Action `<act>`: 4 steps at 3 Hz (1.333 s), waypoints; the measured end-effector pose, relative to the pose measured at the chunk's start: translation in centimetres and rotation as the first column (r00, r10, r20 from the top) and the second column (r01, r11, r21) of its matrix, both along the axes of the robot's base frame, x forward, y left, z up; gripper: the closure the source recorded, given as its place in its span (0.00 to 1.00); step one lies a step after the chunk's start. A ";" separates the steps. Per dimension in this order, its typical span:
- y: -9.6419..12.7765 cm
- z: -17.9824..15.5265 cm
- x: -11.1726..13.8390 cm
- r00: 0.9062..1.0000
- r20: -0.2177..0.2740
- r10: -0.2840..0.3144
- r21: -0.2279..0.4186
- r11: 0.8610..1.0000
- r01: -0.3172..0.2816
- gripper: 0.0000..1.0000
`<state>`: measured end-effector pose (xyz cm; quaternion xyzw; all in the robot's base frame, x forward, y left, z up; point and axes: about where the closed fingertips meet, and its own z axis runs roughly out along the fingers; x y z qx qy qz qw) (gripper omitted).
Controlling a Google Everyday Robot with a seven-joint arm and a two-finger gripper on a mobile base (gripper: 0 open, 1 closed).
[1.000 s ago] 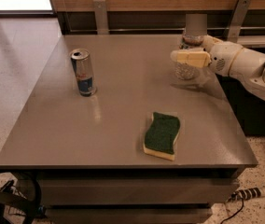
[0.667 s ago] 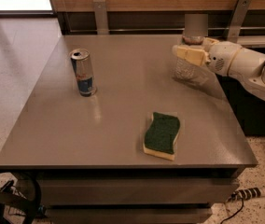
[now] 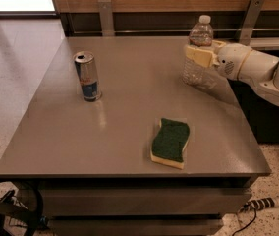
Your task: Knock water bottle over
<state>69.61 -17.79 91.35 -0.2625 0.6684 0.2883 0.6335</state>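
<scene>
The water bottle (image 3: pixel 199 72) is a clear ribbed plastic bottle with a white cap. It stands upright at the far right of the grey table (image 3: pixel 129 132), near the right edge. My gripper (image 3: pixel 203 53), cream coloured on a white arm that reaches in from the right, is at the bottle's mid height. It overlaps the bottle and hides the bottle's middle. The bottle's base rests on the table.
A silver-and-blue drink can (image 3: pixel 87 76) stands at the left middle of the table. A green and yellow sponge (image 3: pixel 170 141) lies near the front edge. A wooden wall with metal brackets runs behind the table. Cables and a power strip (image 3: pixel 267 204) lie on the floor.
My gripper has shifted slightly back toward the wall at the bottle. The bottle still stands upright. The can and the sponge have not moved.
</scene>
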 end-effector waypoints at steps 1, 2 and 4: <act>0.3 0.0 0.0 1.000 0.000 0.005 0.000 1.000 -0.005 1.00; 0.0 0.5 0.1 1.000 -0.005 0.000 -0.021 1.000 0.000 1.00; -2.0 2.4 -0.1 0.999 -0.045 -0.019 -0.144 0.989 0.012 1.00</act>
